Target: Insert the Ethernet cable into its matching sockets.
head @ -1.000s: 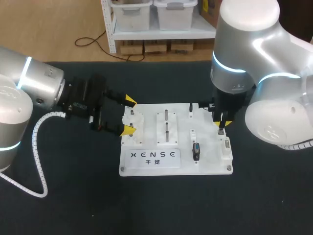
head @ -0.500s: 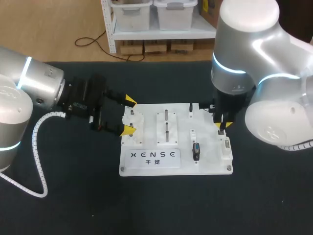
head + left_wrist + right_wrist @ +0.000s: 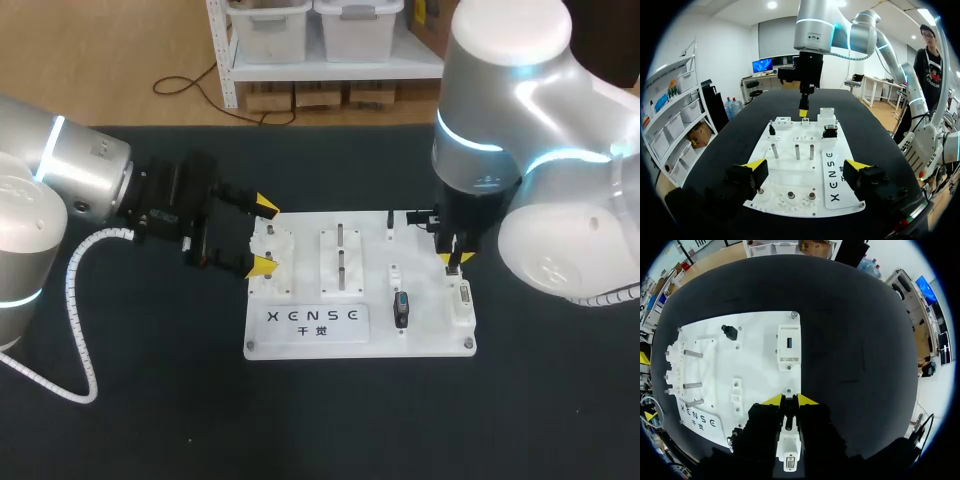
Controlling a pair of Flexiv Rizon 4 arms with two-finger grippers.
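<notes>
Hardly anything has shifted since a second ago: the right gripper has barely moved over the board, and the left arm holds as it was.

The left arm (image 3: 60, 190) comes in from 9 o'clock. The left gripper (image 3: 262, 236) stands wide open at the 9 o'clock edge of the white board (image 3: 430, 330), its yellow tips on either side of the gear pegs (image 3: 268, 243) and clasping nothing. Three steel pins (image 3: 341, 255) stand at the board's middle, and a black connector (image 3: 401, 308) sits toward 5 o'clock of them. Near the board's 3 o'clock edge the right gripper (image 3: 455, 262) points straight down, its fingers pinched onto the dark Ethernet plug (image 3: 788, 417). The plug is down in a white socket block (image 3: 463, 298).
</notes>
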